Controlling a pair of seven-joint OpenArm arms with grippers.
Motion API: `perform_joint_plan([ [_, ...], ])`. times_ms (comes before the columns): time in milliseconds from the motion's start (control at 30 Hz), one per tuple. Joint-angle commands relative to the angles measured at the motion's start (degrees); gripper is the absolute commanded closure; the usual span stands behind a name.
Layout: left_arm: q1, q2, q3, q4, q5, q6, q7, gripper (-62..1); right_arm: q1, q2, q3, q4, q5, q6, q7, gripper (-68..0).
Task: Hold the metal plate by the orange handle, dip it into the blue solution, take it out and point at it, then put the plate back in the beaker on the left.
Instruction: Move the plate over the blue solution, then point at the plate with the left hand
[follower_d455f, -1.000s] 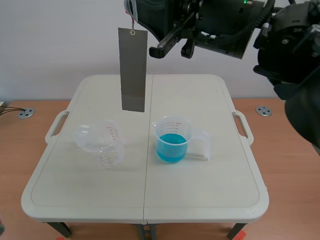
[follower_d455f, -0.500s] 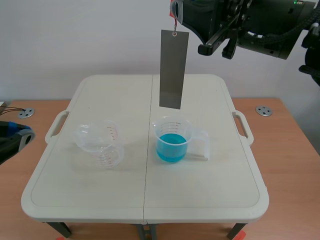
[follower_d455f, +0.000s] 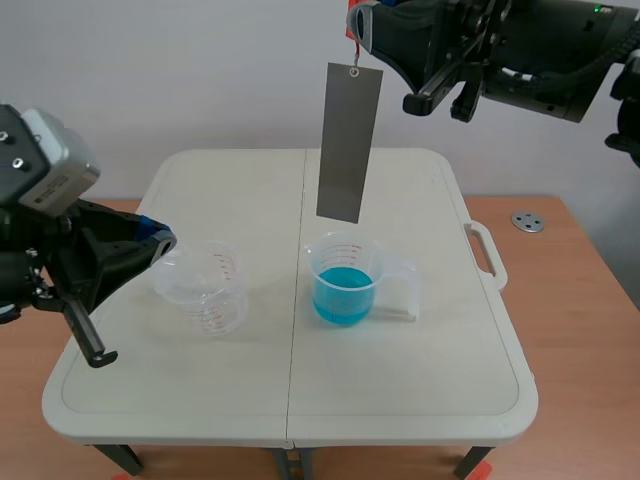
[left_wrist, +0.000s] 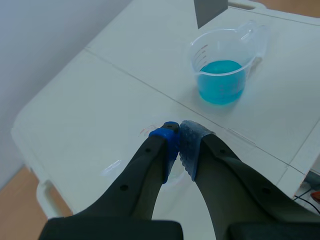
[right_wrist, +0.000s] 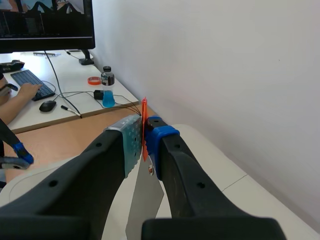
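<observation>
Pinching mostly hidden orange handle (right_wrist: 144, 107).

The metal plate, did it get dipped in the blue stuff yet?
Not yet. Done: the right claw holds the orange handle. Now: the metal plate hangs clear above the blue solution. Left: dipping, lifting out, pointing, then returning it to the empty beaker.

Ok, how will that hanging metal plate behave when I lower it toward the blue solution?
The metal plate hangs flat and unbent, so probably stiff. It dangles from a thin orange handle pinched in the right gripper, so it will likely swing or twist on quick moves.
</observation>
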Motion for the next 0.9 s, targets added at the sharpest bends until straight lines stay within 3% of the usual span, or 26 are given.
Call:
perform_joint_plan([
  [0,-2.60,0.81,1.20,-0.57,-0.57,0.11,-0.59,-4.2,0.81,0.79,0.68,1.01,0.66,0.44,1.07,-1.5],
  [200,-12.20,4.37,6.95,-6.43,-0.22,-1.84,0.79,-4.2,0.81,0.76,0.68,1.01,0.66,0.44,1.07,-1.5],
  [400,-18.10,9.16,10.45,-12.09,4.28,-2.62,1.33,-4.1,0.79,0.76,1.66,1.01,0.68,0.44,1.09,-1.5],
  [867,-24.81,17.31,11.85,-19.47,10.36,-2.51,1.16,-4.1,0.81,0.74,1.88,1.01,0.68,0.44,1.07,-1.5],
])
